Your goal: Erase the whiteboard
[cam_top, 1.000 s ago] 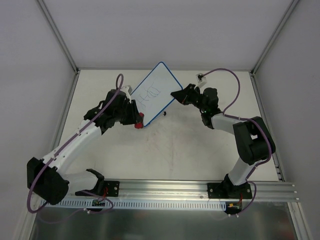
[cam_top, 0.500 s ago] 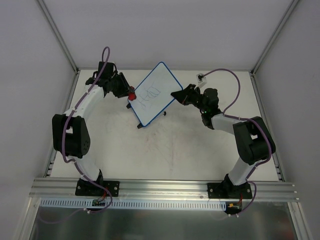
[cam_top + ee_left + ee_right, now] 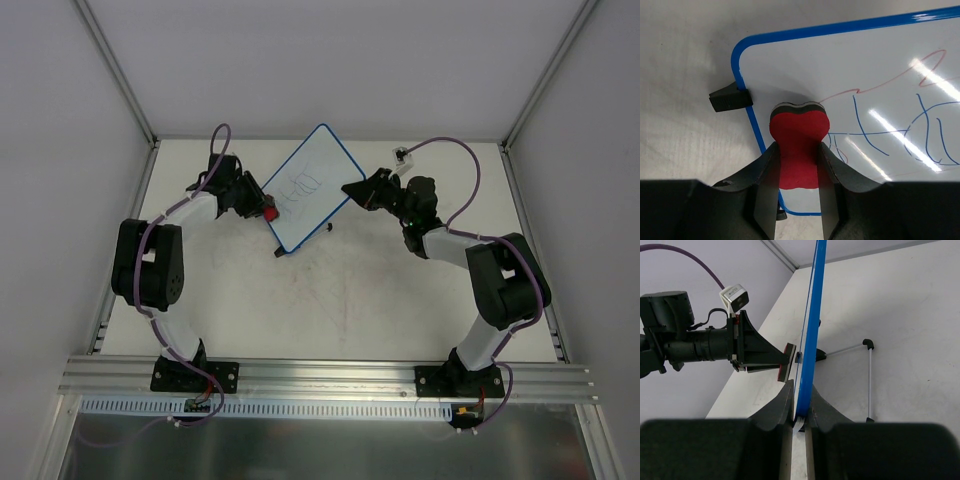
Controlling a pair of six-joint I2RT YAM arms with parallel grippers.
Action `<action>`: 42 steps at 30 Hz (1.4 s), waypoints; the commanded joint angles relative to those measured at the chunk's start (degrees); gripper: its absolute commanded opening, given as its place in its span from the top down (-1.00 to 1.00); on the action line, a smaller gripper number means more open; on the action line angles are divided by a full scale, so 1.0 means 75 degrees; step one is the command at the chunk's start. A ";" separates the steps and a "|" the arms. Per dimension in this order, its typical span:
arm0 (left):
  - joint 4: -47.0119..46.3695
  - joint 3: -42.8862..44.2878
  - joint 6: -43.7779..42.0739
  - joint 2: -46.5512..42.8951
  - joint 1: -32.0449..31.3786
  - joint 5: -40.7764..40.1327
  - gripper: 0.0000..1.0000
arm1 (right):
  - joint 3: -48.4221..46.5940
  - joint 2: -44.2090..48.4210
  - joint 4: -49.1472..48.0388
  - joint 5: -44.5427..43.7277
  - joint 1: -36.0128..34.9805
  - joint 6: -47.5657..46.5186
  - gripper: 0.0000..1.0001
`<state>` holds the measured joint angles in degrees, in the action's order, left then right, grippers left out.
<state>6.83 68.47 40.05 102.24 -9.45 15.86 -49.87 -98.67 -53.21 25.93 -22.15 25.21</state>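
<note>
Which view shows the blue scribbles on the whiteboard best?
Left wrist: the scribbles fill the frame, close and sharp. Top external shows them tiny; right wrist sees the whiteboard edge-on, writing hidden.

Whiteboard (image 3: 308, 190): you see a small white board with a thin blue frame and rounded corners.
Marks: blue scribbles and faint red lines.
Pose: standing tilted at the worktop's (image 3: 350, 300) far centre.
</note>
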 commanded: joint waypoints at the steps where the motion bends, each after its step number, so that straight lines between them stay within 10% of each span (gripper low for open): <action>1: -0.1177 -0.0501 0.0390 -0.0342 -0.0122 -0.0297 1.00 | -0.0066 -0.0062 -0.0358 0.0281 -0.0035 -0.0596 0.90; 27: -0.3289 -0.0704 0.0964 0.0946 -0.0251 0.0041 1.00 | -0.0323 -0.0273 -0.0066 0.0491 -0.0163 -0.0608 0.97; 42: -0.2622 0.1428 0.1116 0.1461 -0.0895 0.0417 1.00 | -0.0640 -0.0261 0.0849 0.0491 -0.0375 -0.1041 1.00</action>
<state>-12.73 74.46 47.18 110.83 -12.47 16.05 -53.15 -100.05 -49.04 24.56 -22.59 24.25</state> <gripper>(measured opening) 0.307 0.129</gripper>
